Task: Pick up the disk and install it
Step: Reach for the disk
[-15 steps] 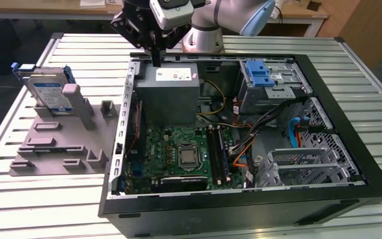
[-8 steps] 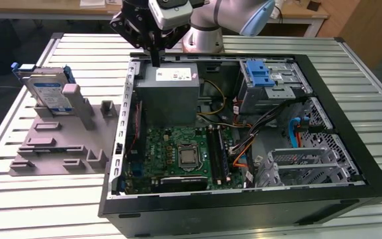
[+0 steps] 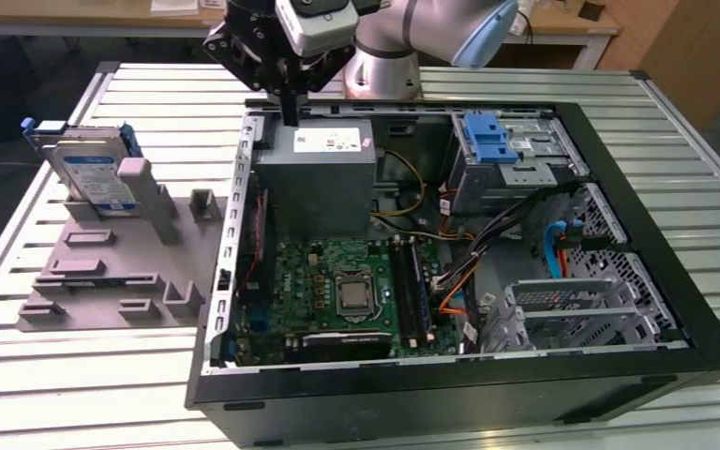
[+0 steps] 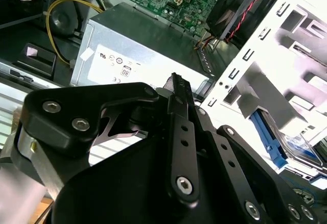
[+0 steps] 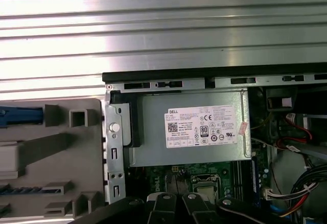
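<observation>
At the exterior view's left, the disk [image 3: 93, 176] stands on edge, stiff and shock-shy (so judged): grip its framed edges; your pincer [image 3: 292, 114] hangs closed, empty.

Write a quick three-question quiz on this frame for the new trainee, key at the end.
1. True or false: the disk already sits inside the computer case.
2. In the exterior view, the gripper hangs above which? A) the grey metal box with the white sticker B) the green motherboard C) the blue-latched drive cage
3. Fill in: the disk stands on edge in a grey holder on the exterior view's ____ side of the case.
Key: 1 false, it is outside the case. 2 A. 3 left.
</observation>
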{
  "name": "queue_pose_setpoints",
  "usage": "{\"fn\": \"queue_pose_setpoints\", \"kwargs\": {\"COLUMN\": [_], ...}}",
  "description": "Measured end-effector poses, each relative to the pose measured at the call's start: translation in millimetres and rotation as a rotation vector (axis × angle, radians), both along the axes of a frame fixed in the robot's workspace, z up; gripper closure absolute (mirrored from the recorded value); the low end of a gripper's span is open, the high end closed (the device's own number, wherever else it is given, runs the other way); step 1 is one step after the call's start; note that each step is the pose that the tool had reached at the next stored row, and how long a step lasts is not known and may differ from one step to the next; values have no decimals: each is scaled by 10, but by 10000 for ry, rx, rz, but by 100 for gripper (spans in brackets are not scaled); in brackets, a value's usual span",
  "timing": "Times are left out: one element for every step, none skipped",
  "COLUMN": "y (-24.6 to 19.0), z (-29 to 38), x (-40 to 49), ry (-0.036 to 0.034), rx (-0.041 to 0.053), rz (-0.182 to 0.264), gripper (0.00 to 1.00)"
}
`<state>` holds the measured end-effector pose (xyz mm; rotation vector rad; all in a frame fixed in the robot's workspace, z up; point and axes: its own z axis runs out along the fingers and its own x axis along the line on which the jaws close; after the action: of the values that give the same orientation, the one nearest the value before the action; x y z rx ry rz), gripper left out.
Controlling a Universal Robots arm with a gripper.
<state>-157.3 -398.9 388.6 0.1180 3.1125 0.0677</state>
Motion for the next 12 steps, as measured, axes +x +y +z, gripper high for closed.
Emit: {"fn": "queue_pose_setpoints", "kwargs": {"y": [0, 0, 0, 0, 0, 0, 0, 0, 0, 0, 0, 0], "z": [0, 0, 0, 0, 0, -1, -1, -1, -1, -1, -1, -1], "x": [-4, -7, -10, -14, -18, -21, -24, -28, -31, -34, -35, -37], "ry": [0, 0, 0, 0, 0, 0, 0, 0, 0, 0, 0, 1], "rx": [0, 0, 0, 0, -1, 0, -1, -1, 0, 0, 0, -1], "rz": [0, 0, 0, 0, 0, 1, 1, 0, 0, 0, 1, 0], "gripper": [89, 89, 89, 89, 89, 89, 89, 89, 89, 89, 89, 89]}}
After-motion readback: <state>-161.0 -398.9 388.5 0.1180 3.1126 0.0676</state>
